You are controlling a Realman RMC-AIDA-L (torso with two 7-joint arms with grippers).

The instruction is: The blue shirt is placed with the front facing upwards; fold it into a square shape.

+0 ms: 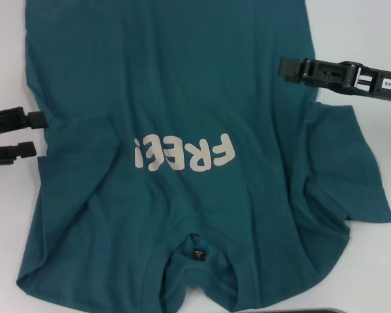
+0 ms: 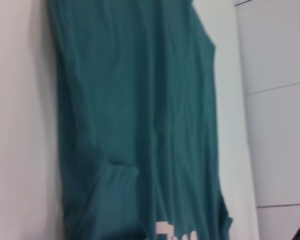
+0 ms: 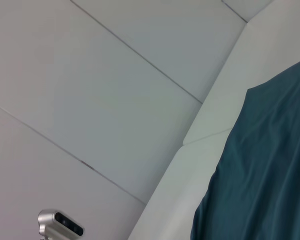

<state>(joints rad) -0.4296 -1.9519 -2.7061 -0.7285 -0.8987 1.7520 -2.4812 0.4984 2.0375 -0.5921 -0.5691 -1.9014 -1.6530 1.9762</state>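
Note:
The blue shirt (image 1: 182,85) lies front up on the white table, its collar and small black neck label (image 1: 198,253) at the near edge and cream letters (image 1: 186,154) across the chest. Its left sleeve (image 1: 75,140) is folded in over the body, while the right sleeve (image 1: 352,169) lies spread out and wrinkled. My left gripper (image 1: 31,134) is open at the shirt's left edge by the folded sleeve, nothing between its fingers. My right gripper (image 1: 285,68) reaches in from the right, its tip over the shirt's right side. The left wrist view shows the shirt's body (image 2: 140,110); the right wrist view shows one edge (image 3: 260,170).
Bare white table (image 1: 365,32) borders the shirt on both sides. A dark object (image 1: 319,310) peeks in at the near edge. A small silver camera-like device (image 3: 60,225) shows beyond the table in the right wrist view.

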